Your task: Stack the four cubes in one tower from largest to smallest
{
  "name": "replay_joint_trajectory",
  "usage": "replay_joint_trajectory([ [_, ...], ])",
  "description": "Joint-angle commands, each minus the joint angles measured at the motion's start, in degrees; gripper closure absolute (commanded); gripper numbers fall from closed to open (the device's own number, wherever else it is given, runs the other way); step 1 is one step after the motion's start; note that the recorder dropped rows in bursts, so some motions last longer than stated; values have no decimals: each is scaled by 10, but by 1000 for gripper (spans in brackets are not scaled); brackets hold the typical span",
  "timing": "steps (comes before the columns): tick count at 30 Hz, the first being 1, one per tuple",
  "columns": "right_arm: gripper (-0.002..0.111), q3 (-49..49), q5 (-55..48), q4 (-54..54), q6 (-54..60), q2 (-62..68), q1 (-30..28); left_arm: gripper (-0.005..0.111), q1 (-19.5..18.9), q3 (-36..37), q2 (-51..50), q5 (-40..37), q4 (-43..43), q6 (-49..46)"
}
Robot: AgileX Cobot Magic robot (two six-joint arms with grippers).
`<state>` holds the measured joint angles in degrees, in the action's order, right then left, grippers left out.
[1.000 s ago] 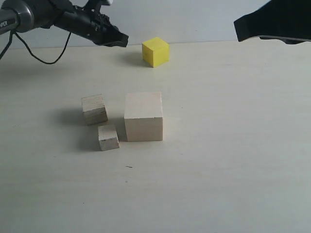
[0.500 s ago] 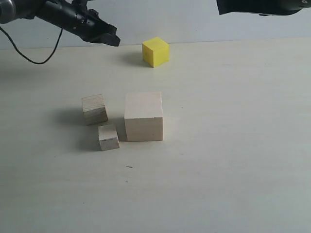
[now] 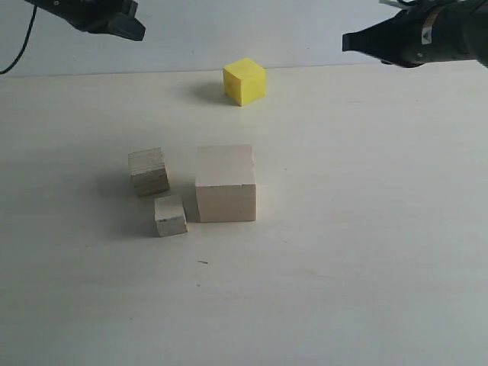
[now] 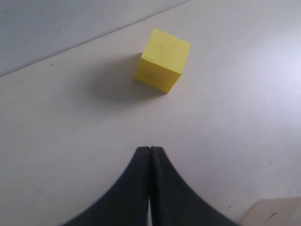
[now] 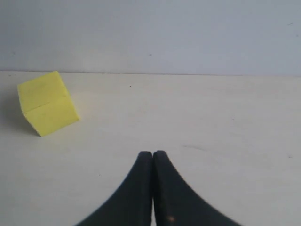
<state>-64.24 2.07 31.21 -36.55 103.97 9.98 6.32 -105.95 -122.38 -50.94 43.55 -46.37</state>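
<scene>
No stacking done: four cubes sit singly on the table [image 3: 366, 229]. Large pale cube [image 3: 225, 183] is central, with plywood cube [image 3: 148, 171] and smallest cube [image 3: 170, 216] near it; yellow cube [image 3: 244, 81] is well apart. Left pincer [image 3: 136, 30] and right pincer [image 3: 348, 42] are closed, empty and aloft.

Exterior camera: raised at the table's [image 3: 366, 252] 6 o'clock side, angled down toward the far wall [image 3: 252, 30]; mid-range.
Left wrist camera: rides at 11 o'clock, looks steeply down, close.
Right wrist camera: at 1 o'clock, shallow, near-level look across the tabletop to the wall.
All three share the yellow cube [image 3: 244, 81] at 12 o'clock. The left wrist camera also catches a corner of the large pale cube [image 4: 275, 212].
</scene>
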Motion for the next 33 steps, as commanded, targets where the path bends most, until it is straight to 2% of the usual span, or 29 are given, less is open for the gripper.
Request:
replay_joint_trajectory([
  [1, 108, -80, 24, -7, 0, 98, -6, 107, -3, 73, 53, 46, -12, 2],
  [7, 108, -211, 22, -7, -9, 202, -6, 107, -3, 146, 112, 53, -8, 2],
  [15, 108, -321, 34, -4, -52, 292, -6, 107, -2, 201, 171, 69, 7, 2],
  [19, 108, -360, 74, 18, -84, 332, -6, 107, -2, 222, 186, 78, 11, 2],
  [21, 108, -372, 118, 69, -143, 349, -6, 107, -2, 230, 187, 77, 16, 2],
  [26, 108, -417, 238, 284, -361, 390, -6, 107, -1, 240, 187, 71, 16, 2],
  [30, 108, -483, 253, 465, -549, 429, -6, 107, -1, 240, 188, 68, 20, 2],
  [33, 108, -526, 270, 580, -647, 447, -6, 107, 3, 240, 188, 67, 22, 2],
])
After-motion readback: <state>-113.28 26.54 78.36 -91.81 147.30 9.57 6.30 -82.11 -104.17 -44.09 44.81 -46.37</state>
